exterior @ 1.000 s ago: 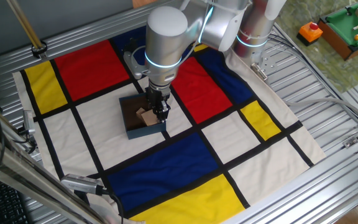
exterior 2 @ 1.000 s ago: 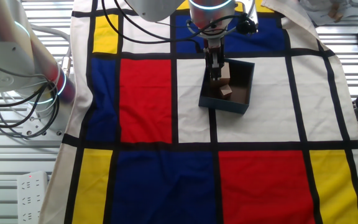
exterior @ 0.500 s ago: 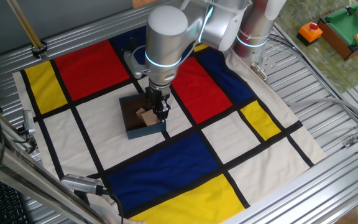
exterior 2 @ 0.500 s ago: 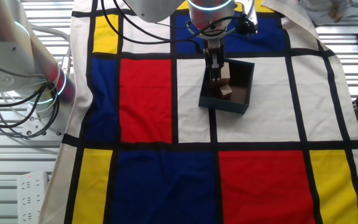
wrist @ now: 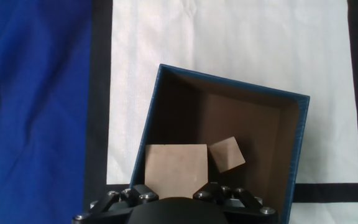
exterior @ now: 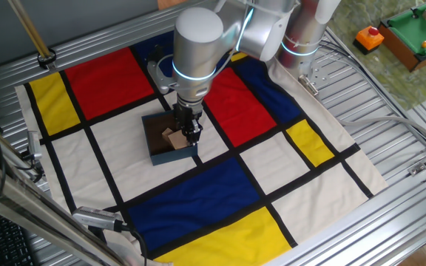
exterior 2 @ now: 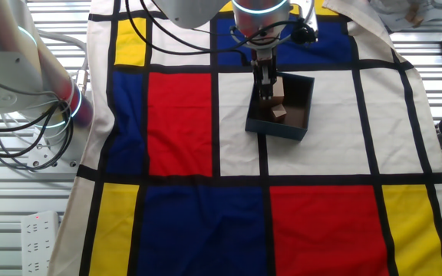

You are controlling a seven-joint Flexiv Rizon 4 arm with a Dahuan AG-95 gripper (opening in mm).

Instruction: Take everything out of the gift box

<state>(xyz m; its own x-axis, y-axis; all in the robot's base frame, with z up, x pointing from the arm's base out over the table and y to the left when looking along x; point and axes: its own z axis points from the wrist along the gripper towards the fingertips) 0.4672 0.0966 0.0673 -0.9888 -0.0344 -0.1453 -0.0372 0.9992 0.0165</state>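
Observation:
The dark navy gift box (exterior: 170, 156) sits on a white patch of the cloth, also in the other fixed view (exterior 2: 275, 132) and the hand view (wrist: 229, 82). Inside lie a larger tan wooden cube (wrist: 174, 165) and a much smaller cube (wrist: 227, 154) just left of it. My gripper (exterior: 189, 133) reaches straight down into the box (exterior 2: 265, 93). In the hand view my gripper (wrist: 174, 188) has its jaws against the two sides of the larger cube (exterior: 172, 138), which still rests on the box floor. The small cube (exterior 2: 280, 113) lies free.
The box stands on a red, blue, yellow and white checked cloth (exterior: 220, 185) over a slatted metal table. An orange object with a red button (exterior: 369, 37) and a green toy table (exterior: 418, 33) sit far right. A second arm (exterior 2: 21, 69) stands at the side.

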